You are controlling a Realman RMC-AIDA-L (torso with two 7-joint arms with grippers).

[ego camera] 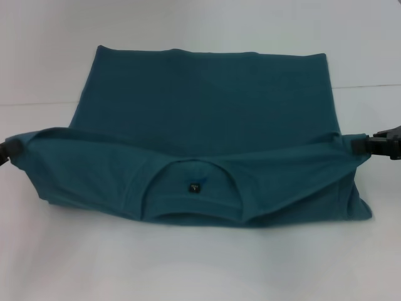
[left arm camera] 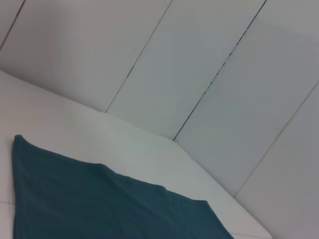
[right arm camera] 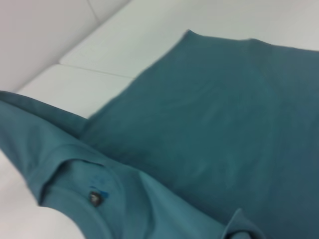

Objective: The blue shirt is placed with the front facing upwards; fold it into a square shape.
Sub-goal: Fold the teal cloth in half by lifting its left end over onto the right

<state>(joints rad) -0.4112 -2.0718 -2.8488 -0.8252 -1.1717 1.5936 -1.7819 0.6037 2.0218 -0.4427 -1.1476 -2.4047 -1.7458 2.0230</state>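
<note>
Blue shirt (ego camera: 207,106) lies spread on the white desk (ego camera: 188,269), plain teal side up, far hem flat. Near part with the collar (ego camera: 193,188) and small dark neck label (ego camera: 195,187) is lifted into a band stretched left to right. Left tool (ego camera: 7,150) sits at the band's left end, closed on the cloth at the left edge. Right tool (ego camera: 376,145) sits at the band's right end, pinching the cloth. Right wrist view shows the label and collar close up above the flat cloth.
</note>
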